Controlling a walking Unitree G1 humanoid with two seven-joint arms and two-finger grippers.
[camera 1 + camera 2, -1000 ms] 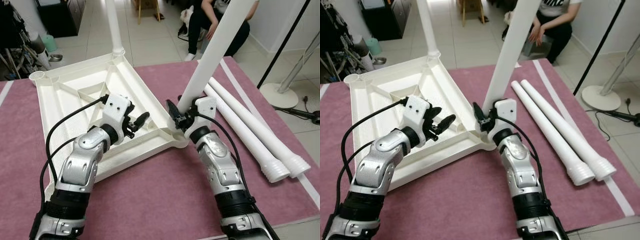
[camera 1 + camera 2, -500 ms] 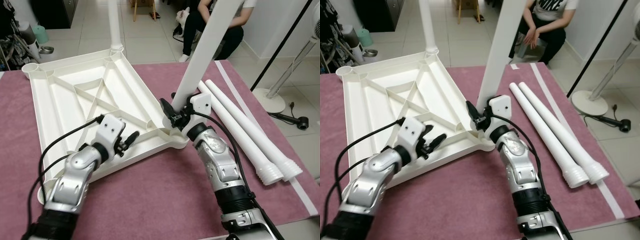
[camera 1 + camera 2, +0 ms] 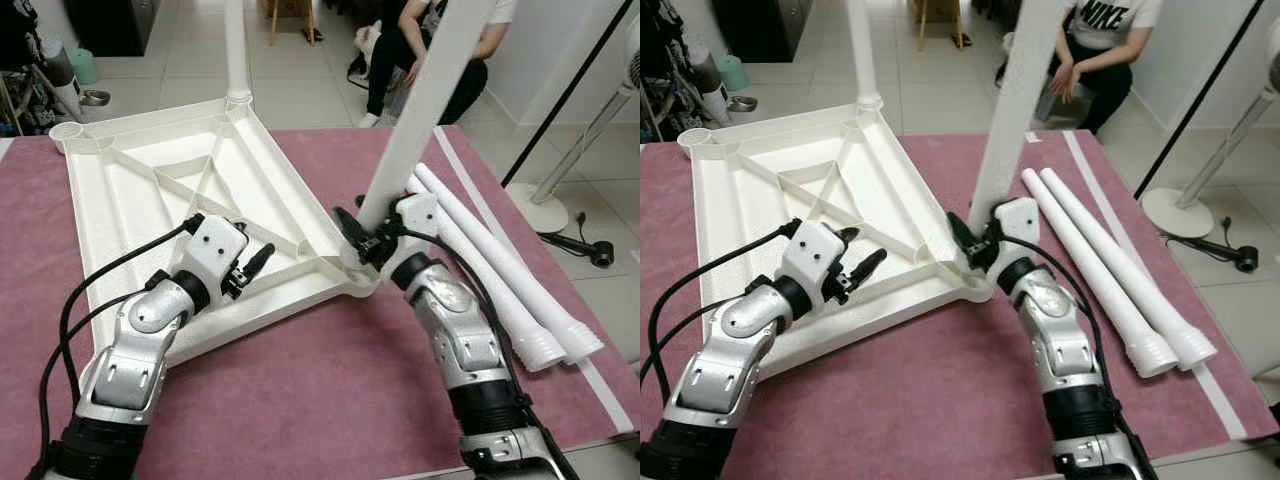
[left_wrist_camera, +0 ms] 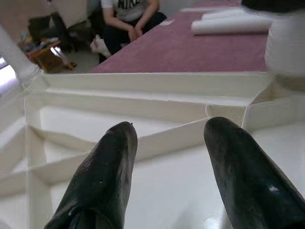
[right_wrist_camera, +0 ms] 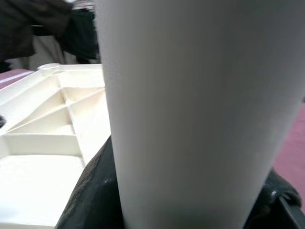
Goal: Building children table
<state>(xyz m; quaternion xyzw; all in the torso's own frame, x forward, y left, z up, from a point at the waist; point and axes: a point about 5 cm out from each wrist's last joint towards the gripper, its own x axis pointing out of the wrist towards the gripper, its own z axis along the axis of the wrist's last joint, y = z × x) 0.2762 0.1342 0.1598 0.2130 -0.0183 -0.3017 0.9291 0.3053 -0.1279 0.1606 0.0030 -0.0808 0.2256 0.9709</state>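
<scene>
Upturned white tabletop point(image 3: 130, 200) on a pink mat point(image 3: 320, 390), ribs up. Right gripper point(image 3: 362, 238) clamped round the foot of a tilted leg point(image 3: 420, 100) at the near right corner socket; top of the leg cut off, socket joint hidden behind the fingers. Left gripper point(image 3: 250, 268) parted, empty, over the ribbed underside near the front rim. Another leg point(image 3: 236, 50) upright in the far corner, cut off too. Two loose legs point(image 3: 500, 290) flat on the mat to the right. Seated person point(image 3: 1090, 50) behind, partly out of frame.
</scene>
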